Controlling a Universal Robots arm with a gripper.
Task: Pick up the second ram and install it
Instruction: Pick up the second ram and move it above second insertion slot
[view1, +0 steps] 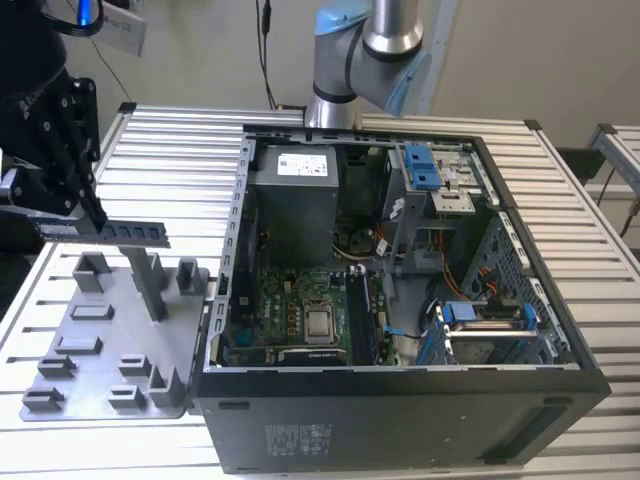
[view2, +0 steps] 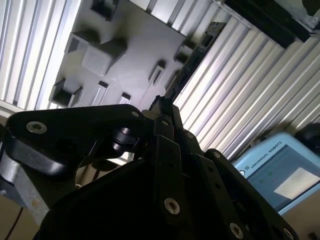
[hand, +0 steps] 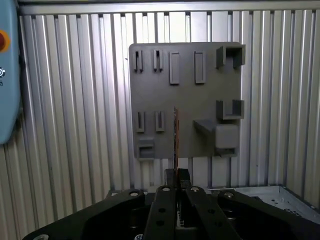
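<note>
Exterior view | end effector (view1: 88, 215) clamped on the second ram (view1: 120, 234); stick held level above fixture plate (view1: 110, 330) on bench (view1: 180, 140), left of computer case (view1: 400, 420); height likely clears the blocks

Count: 1 ram (view1: 122, 233), 1 gripper (hand: 176, 176), 1 fixture plate (view1: 115, 338), 1 case (view1: 400, 425), 1 motherboard (view1: 285, 300), 1 pendant (hand: 9, 90).

The arm (view1: 372, 45), with grey tube and pale blue joint caps, rises at the top middle of the exterior view. Its black gripper (view1: 96, 224) hangs at that view's left edge, slanting downward. In the first wrist view its two fingers (hand: 170, 178) are closed, pinching the middle of the second ram (view1: 130, 234), which juts out level.
</note>
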